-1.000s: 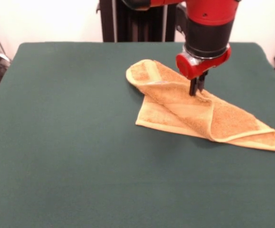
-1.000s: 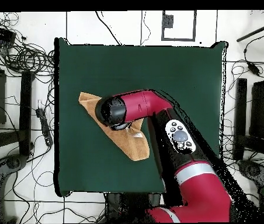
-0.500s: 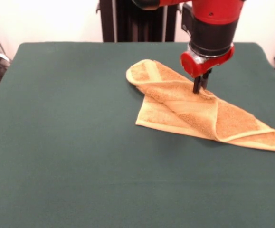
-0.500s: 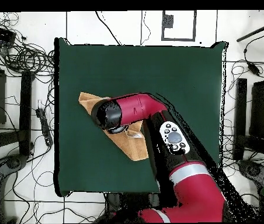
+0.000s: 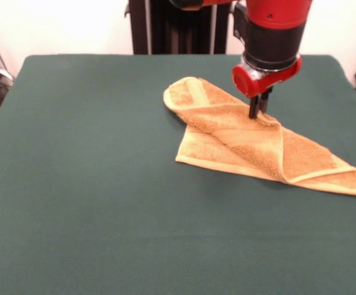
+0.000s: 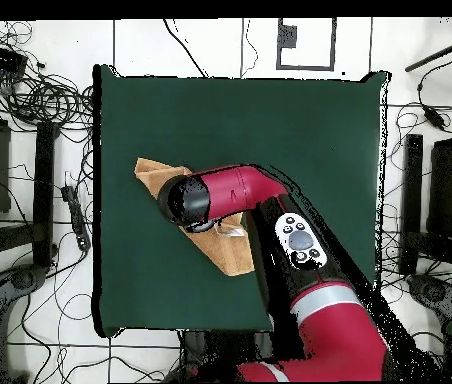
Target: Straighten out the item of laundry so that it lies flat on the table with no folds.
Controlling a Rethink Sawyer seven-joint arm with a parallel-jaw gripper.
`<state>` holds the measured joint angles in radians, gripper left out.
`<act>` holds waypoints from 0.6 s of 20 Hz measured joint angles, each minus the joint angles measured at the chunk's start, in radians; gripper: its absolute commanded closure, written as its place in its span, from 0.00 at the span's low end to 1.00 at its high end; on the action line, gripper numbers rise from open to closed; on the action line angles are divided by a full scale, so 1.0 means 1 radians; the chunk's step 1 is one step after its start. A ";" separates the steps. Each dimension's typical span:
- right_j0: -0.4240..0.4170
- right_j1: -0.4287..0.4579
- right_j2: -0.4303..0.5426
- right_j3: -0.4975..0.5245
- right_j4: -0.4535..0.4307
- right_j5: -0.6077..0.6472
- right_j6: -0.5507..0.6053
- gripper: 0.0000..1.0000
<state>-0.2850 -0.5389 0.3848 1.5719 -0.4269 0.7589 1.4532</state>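
Note:
The item of laundry (image 5: 239,138), a golden-orange towel, lies folded over itself on the right half of the green table (image 5: 91,184). One rounded end points to the far left and a flat corner reaches toward the right edge. A diagonal fold runs across its middle. My gripper (image 5: 257,114) comes down from above and pinches the raised fold at the towel's far edge, fingers close together. In the overhead view the arm covers most of the towel (image 6: 232,250); only its two ends show, and the gripper is hidden under the arm.
Cables and stands (image 6: 40,100) lie on the floor around the table (image 6: 300,140). The robot's dark pedestal (image 5: 178,27) stands behind the table's far edge.
The gripper has shifted slightly to the right, drawing the towel's fold with it. The towel's diagonal fold now sits further right.

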 measured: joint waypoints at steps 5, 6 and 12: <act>0.006 -0.018 -0.013 0.010 0.013 -0.001 0.000 1.00; 0.008 -0.022 -0.015 0.012 0.016 -0.001 0.000 1.00; 0.024 -0.037 -0.018 0.020 0.028 -0.001 0.000 1.00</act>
<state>-0.2610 -0.5756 0.3663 1.5924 -0.3991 0.7579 1.4532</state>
